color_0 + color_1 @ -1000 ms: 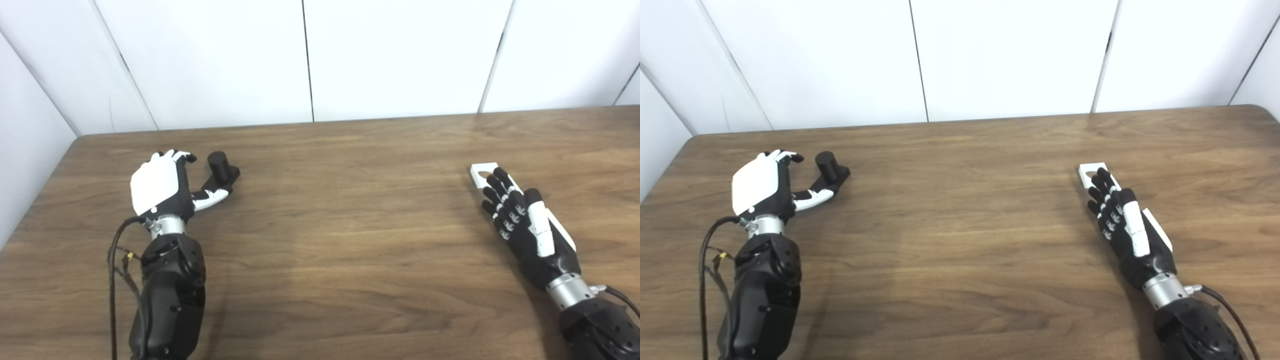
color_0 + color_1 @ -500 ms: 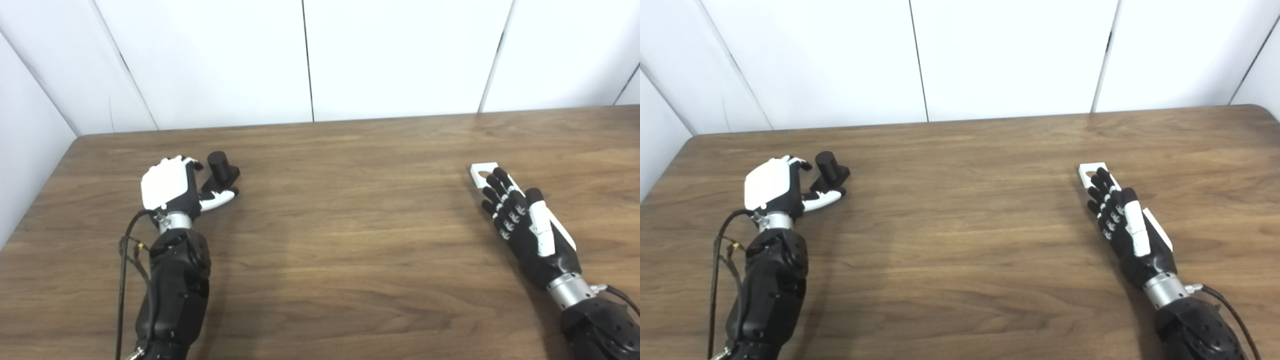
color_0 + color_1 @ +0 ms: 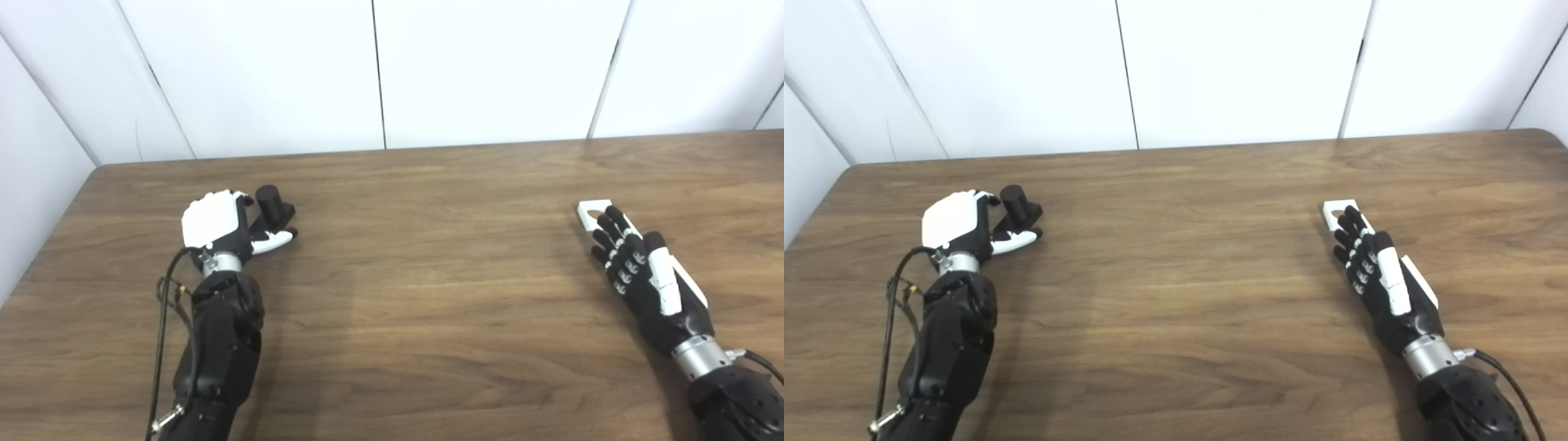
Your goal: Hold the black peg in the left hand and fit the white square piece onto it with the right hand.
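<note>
The black peg [image 3: 274, 205] stands near the table's [image 3: 429, 294] left edge, between the fingers of the half-open left hand [image 3: 215, 223]; I cannot tell if they grip it. It looks stiff and light; its square base seems best to hold. The right hand [image 3: 643, 275] lies open on the white square piece [image 3: 593, 212] near the right edge.

You see a table [image 3: 429, 294] of brown wood-grain finish, smooth with a soft sheen. The black peg [image 3: 273, 207] looks like matt black plastic. The white square piece [image 3: 591, 211] appears as matt white plastic. The left hand [image 3: 222, 223] carries a smooth white plastic shell over black parts; the right hand [image 3: 643, 275] is mostly black plastic. Both wrists show bare brushed metal. The wall panels [image 3: 490, 67] are smooth, matt white.
</note>
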Controlling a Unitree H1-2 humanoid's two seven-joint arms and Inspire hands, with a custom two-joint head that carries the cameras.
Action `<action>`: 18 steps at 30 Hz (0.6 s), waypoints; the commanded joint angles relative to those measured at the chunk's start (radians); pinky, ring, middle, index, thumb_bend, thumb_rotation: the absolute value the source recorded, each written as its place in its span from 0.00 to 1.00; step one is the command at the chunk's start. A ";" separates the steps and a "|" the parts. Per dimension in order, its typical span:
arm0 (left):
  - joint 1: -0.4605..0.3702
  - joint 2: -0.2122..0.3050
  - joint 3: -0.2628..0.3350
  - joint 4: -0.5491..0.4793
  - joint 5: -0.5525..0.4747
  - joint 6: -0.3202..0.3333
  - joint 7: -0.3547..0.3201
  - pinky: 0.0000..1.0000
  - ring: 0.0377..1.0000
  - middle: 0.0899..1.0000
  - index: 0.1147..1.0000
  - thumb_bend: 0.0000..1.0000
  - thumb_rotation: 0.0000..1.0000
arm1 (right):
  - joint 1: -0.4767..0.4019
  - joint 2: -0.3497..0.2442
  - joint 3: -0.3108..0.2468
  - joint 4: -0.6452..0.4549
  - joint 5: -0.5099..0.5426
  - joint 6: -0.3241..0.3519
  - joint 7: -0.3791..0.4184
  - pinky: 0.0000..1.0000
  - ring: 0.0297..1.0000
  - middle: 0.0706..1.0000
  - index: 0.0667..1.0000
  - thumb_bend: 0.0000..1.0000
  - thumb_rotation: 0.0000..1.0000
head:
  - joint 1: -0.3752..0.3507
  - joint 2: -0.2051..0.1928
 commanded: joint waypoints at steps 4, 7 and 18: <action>-0.054 0.022 -0.006 0.014 0.019 -0.001 0.039 0.98 0.96 0.91 0.74 0.84 0.54 | 0.029 -0.004 0.004 0.015 -0.004 -0.015 0.008 1.00 1.00 1.00 1.00 0.65 0.98 | 0.001 0.000; -0.057 0.024 -0.012 0.025 0.011 -0.001 0.049 0.98 0.96 0.90 0.74 0.84 0.53 | 0.028 0.001 0.000 0.020 0.004 -0.020 0.007 1.00 1.00 1.00 1.00 0.65 0.97 | 0.000 0.001; -0.044 0.036 -0.034 0.011 -0.016 -0.001 0.064 1.00 0.96 0.88 0.60 0.81 0.34 | 0.031 -0.003 -0.004 0.012 0.009 -0.018 0.008 1.00 1.00 1.00 1.00 0.68 0.96 | -0.001 0.009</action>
